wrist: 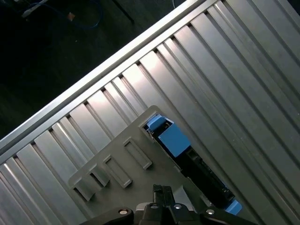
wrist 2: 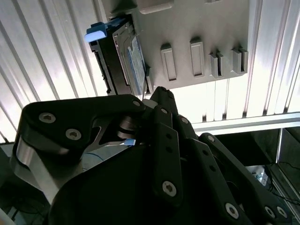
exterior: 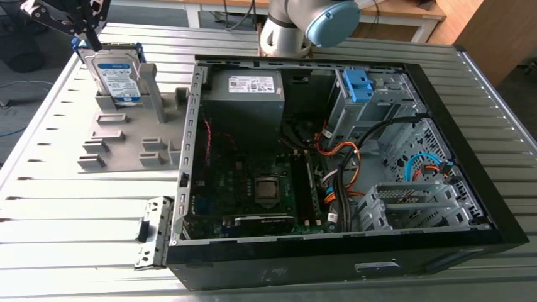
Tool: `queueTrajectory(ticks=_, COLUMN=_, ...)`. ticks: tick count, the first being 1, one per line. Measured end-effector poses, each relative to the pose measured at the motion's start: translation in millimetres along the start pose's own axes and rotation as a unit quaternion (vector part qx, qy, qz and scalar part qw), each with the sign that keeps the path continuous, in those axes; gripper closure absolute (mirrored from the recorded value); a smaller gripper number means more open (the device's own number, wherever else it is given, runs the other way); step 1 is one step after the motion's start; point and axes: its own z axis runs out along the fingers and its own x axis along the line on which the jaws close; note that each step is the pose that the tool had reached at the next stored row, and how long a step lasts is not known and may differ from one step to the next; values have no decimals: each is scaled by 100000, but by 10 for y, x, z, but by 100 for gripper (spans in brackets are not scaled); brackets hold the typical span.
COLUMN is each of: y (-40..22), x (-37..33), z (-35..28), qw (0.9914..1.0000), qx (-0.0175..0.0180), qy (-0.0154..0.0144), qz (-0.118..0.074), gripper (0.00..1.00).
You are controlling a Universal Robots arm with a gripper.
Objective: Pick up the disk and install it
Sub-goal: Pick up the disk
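The disk (exterior: 117, 74), a silver drive with a white-and-blue label in a blue bracket, stands on edge in a slot of the grey holder (exterior: 126, 141) at the exterior view's upper left. My gripper (exterior: 90, 38) hangs right above it, its black tip at the disk's top edge on the far-left side. In the second wrist view the disk (wrist 2: 125, 58) lies just past the gripper (wrist 2: 160, 93). The first wrist view looks down on the disk's blue bracket end (wrist: 172, 139) and dark edge, with the gripper (wrist: 162, 193) close beside it.
An open computer case (exterior: 495, 220) fills the middle and right of the ribbed metal table (exterior: 75, 220). Inside it are a grey power-supply box (exterior: 245, 94), the mainboard, cables and a drive cage with a blue latch (exterior: 356, 85). The arm's base (exterior: 290, 28) stands behind the case.
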Motion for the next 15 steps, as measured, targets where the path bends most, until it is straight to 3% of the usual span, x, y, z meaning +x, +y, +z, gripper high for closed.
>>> queueTrajectory(ticks=15, y=0, x=0, z=0, qw=99973, qx=30, qy=149, qz=-2304, gripper=89)
